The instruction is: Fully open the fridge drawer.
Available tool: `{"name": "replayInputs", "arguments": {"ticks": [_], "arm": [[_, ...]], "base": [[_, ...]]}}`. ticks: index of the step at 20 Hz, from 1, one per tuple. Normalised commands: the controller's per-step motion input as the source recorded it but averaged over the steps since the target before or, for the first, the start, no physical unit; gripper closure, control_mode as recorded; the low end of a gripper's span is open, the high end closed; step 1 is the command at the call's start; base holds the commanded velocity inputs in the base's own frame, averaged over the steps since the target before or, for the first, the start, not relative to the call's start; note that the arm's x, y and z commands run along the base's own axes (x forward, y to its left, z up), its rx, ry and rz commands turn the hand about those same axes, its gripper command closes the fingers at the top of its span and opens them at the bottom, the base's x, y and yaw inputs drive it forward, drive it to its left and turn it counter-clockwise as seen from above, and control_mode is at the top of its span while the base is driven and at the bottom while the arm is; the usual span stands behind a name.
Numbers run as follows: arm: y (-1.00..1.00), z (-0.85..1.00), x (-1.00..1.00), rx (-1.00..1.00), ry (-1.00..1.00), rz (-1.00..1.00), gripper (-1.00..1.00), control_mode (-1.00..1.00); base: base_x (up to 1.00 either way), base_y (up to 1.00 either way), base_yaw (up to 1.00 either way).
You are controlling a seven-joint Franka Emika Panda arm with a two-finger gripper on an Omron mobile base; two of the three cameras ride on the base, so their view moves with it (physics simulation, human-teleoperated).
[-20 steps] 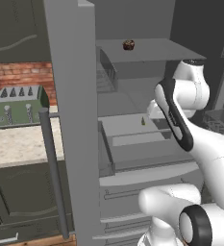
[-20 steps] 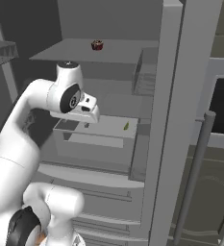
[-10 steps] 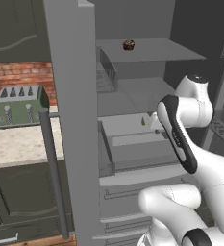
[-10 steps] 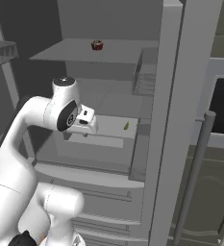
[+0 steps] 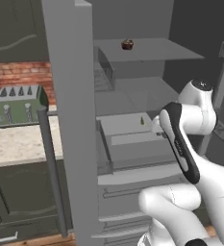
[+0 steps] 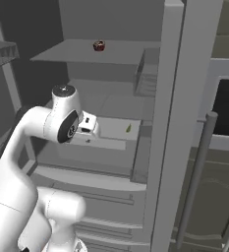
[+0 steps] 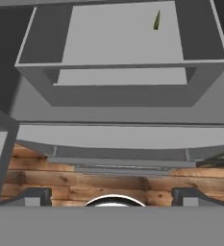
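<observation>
Fridge interior with the fridge drawer (image 5: 132, 141) pulled partly out below the shelves, its front edge set back behind the front of the lower panels (image 5: 128, 192). A small green item (image 7: 156, 20) lies inside the open box. The gripper (image 6: 89, 129) sits at the drawer's front lip; the jaws are apart. A toaster (image 5: 18, 104) stands on the worktop (image 5: 17, 144).
</observation>
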Motion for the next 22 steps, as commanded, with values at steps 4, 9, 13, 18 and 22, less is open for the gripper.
{"name": "replayInputs", "arguments": {"ticks": [4, 9, 13, 18, 22], "arm": [[0.00, 0.00, 0.00, 0.00, 0.00, 0.00, -1.00, 1.00], [0.00, 0.00, 0.00, 0.00, 0.00, 0.00, -1.00, 1.00], [-0.01, 0.00, 0.10, 0.00, 0.00, 0.01, -1.00, -1.00], [0.00, 0.00, 0.49, 0.04, 0.00, 0.07, -1.00, -1.00], [0.00, 0.00, 0.70, 0.01, 0.00, 0.06, -1.00, -1.00]], "base": [[-0.51, -0.18, 0.00], [-0.44, -0.24, 0.00], [-0.01, -0.14, 0.00], [0.00, 0.00, 0.00], [0.00, 0.00, 0.00]]}}
